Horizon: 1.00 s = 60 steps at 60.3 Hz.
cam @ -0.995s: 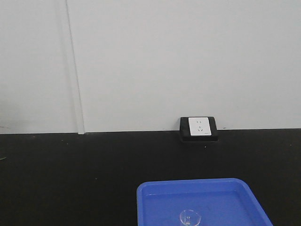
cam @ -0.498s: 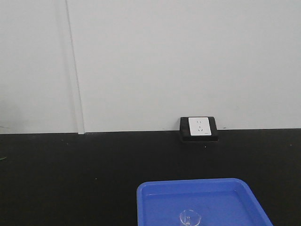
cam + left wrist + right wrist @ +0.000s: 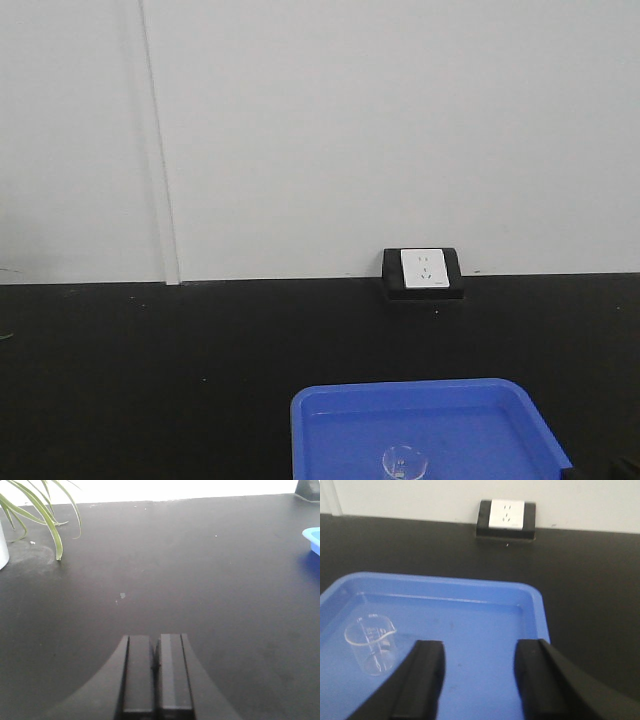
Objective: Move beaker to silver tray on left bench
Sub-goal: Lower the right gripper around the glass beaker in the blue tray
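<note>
Black right gripper newly edging into front view, beaker unmoved

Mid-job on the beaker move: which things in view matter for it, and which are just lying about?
For the job:
beaker, in the blue tray
right tool, open, over that tray
left tool, shut, over bare bench
No silver tray in view.

Just there:
blue tray
wall socket
plant leaves
</note>
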Available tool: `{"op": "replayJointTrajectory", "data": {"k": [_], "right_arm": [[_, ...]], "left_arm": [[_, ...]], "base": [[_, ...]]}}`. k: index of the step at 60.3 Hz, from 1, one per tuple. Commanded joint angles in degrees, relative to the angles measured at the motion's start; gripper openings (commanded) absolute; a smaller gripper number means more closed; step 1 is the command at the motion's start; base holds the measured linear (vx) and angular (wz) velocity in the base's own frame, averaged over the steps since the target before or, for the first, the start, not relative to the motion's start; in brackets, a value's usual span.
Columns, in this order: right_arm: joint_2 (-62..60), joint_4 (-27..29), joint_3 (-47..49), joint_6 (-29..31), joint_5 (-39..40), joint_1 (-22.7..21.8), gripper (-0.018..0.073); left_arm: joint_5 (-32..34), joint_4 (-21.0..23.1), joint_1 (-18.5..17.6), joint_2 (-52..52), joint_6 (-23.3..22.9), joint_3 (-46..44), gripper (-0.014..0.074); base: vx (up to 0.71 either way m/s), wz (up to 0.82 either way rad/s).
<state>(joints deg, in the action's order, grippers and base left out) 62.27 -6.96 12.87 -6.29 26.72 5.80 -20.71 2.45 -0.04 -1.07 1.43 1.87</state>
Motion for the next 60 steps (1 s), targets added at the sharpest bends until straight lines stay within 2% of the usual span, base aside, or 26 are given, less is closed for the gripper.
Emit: {"op": "replayJointTrajectory", "data": {"k": [1,5,16,20,28,38,60], "right_arm": [[4.7,-1.3,2.0,0.0,10.1,-0.2,0.0485],[9.1,-4.6,2.0,0.6,14.1,-0.2,0.0499],[22.6,-21.5,4.0,2.0,24.3,-0.2,0.0501],[26.8,-23.9,6.0,0.5,25.6,-0.2,0.0510],[33.7,-25.8,11.5,-1.7,26.0,0.3,0.0554],[39.6,-25.8,17.4,-1.5,24.6,3.5,0.0597],[49.7,-25.2,27.8,-1.8,23.6,6.7,0.0594]], "left_arm": [[4.5,0.4,-0.2,-0.3,0.0,1.1,0.0001],[4.5,0.4,-0.2,-0.3,0.0,1.1,0.0001],[4.5,0.4,-0.2,-0.3,0.0,1.1,0.0001],[4.5,0.4,-0.2,-0.3,0.0,1.1,0.0001],[4.5,0.4,-0.2,-0.3,0.0,1.1,0.0001],[4.5,0.4,-0.2,-0.3,0.0,1.1,0.0001],[4.5,0.4,-0.2,-0.3,0.0,1.1,0.0001]], "base": [[0.00,0.00],[0.00,0.00],[0.00,0.00],[0.00,0.00],[0.00,0.00],[0.00,0.00],[0.00,0.00]]}}
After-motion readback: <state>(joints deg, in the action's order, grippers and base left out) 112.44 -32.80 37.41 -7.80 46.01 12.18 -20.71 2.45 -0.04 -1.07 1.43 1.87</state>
